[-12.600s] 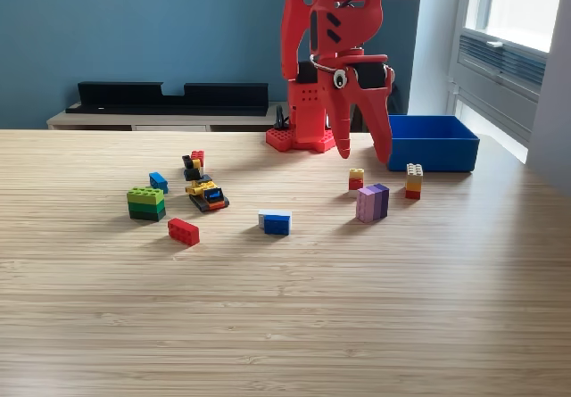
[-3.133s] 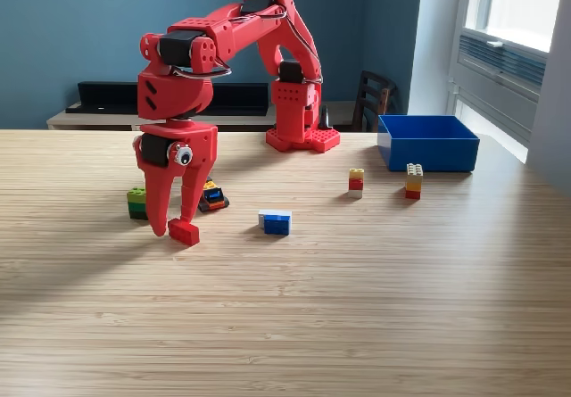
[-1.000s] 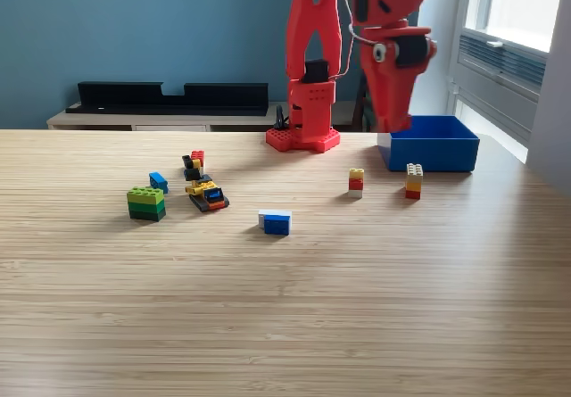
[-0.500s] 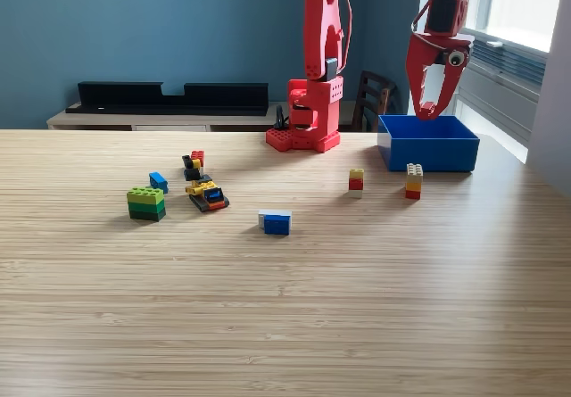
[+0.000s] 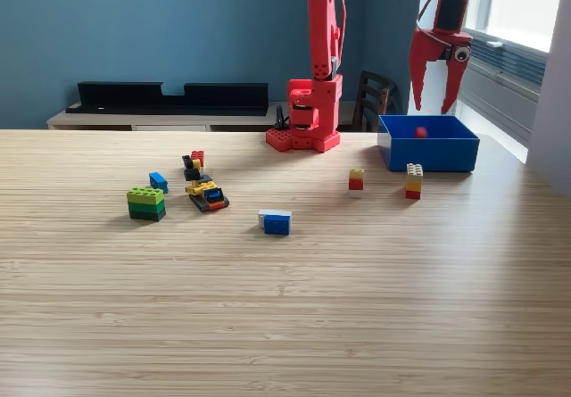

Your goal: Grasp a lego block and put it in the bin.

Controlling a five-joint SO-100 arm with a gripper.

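Note:
My red gripper point(image 5: 434, 107) hangs open above the blue bin point(image 5: 428, 144) at the exterior view's right, fingers pointing down and apart. A small red lego block point(image 5: 420, 132) is in mid-fall just below the fingers, over the bin's inside. On the table lie other lego blocks: a blue-and-white one point(image 5: 276, 222), a yellow-and-red one point(image 5: 356, 179), a taller yellow-and-red stack point(image 5: 414, 181), a green stack point(image 5: 146, 203), a small blue one point(image 5: 159, 182) and a yellow, black and red cluster point(image 5: 202, 186).
The arm's red base point(image 5: 303, 135) stands at the table's far edge, left of the bin. A dark chair point(image 5: 372, 101) sits behind the table. A low sideboard with black boxes point(image 5: 169, 98) runs along the blue wall.
The gripper carried the red block from the table's left side over to the bin. In the last half second its fingers opened and the red block dropped out toward the bin.

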